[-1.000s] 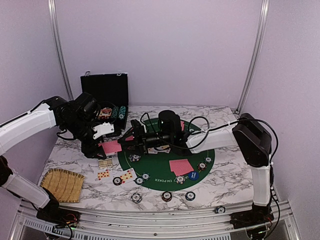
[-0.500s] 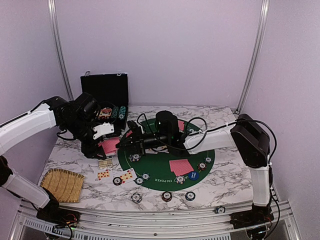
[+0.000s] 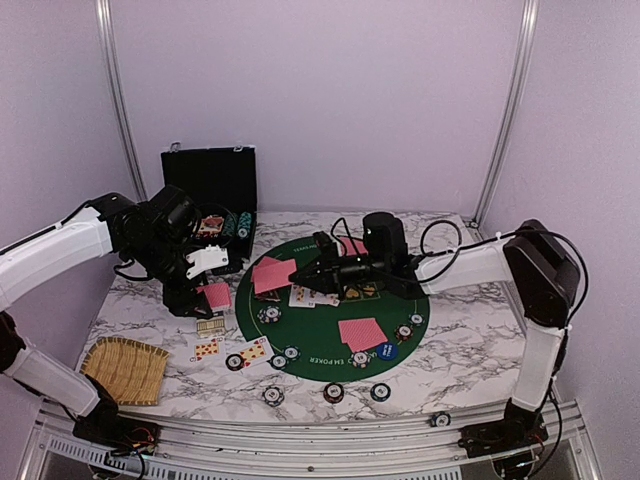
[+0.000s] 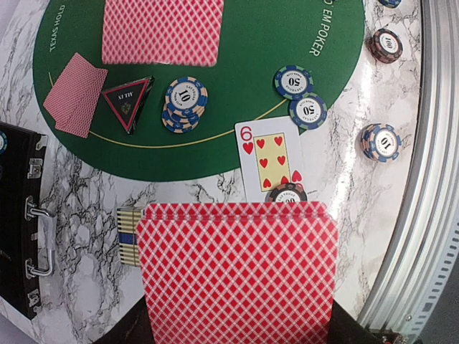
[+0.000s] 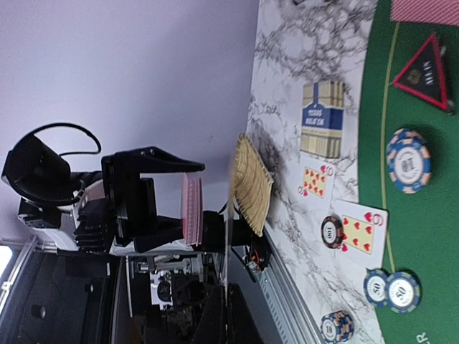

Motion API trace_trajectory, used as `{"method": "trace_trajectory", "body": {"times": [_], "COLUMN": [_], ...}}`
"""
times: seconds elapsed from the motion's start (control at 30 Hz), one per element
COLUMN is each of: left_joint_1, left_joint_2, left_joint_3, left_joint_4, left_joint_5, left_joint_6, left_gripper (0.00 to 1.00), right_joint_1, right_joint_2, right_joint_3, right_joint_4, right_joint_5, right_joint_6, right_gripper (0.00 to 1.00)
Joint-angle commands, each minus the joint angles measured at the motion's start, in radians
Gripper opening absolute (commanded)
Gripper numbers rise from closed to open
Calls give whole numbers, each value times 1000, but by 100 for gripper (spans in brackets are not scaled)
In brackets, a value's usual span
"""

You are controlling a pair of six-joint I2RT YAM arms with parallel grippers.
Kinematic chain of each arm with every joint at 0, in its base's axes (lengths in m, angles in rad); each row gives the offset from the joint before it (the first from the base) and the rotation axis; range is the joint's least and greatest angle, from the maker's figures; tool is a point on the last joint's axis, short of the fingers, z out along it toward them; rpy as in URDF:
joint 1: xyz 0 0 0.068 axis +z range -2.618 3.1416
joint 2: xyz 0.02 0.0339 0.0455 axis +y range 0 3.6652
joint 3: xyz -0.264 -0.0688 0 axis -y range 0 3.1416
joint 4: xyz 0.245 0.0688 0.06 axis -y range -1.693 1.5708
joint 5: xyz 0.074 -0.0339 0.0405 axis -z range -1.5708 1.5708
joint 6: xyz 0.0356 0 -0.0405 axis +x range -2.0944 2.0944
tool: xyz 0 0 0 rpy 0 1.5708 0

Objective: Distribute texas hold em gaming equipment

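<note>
Now L gripper clamps red diamond-backed card deck; R gripper hangs over round green felt mat, closed.

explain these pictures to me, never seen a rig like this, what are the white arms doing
These are two robot arms bolted to a marble table, each ending in a two-finger pincer. The wide picture comes from a fixed camera above and behind them; the other two come from small cameras on each wrist. On the table lie a green poker mat, striped chips, loose cards, a straw mat and an open black case. The left pincer grips a stack of red-backed cards. The right pincer hangs over that mat; it is closed.
</note>
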Motion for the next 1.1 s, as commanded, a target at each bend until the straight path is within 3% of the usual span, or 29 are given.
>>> {"method": "trace_trajectory", "body": {"times": [0.0,0.2,0.4,0.73,0.97,1.07], "left_joint_1": [5,5,5,5,5,5], "left_joint_2": [-14,-9,-11,-18,-22,-21], "left_joint_3": [-6,-2,1,-1,-3,-4], "left_joint_4": [-5,-5,-5,-6,-6,-6], "left_joint_5": [-4,0,0,-11,-11,-8], "left_joint_6": [2,2,2,2,3,2], "left_gripper": [0,0,0,0,0,0], "right_joint_1": [-110,-264,-349,-382,-385,-385], "right_joint_2": [-84,-103,-23,108,135,138], "right_joint_3": [-69,-109,-85,-8,51,74], "right_joint_4": [-127,-307,-443,-467,-615,-687], "right_joint_5": [-5,23,79,95,153,189], "right_joint_6": [-137,-308,-440,-484,-576,-620], "right_gripper": [0,0,0,0,0,12]}}
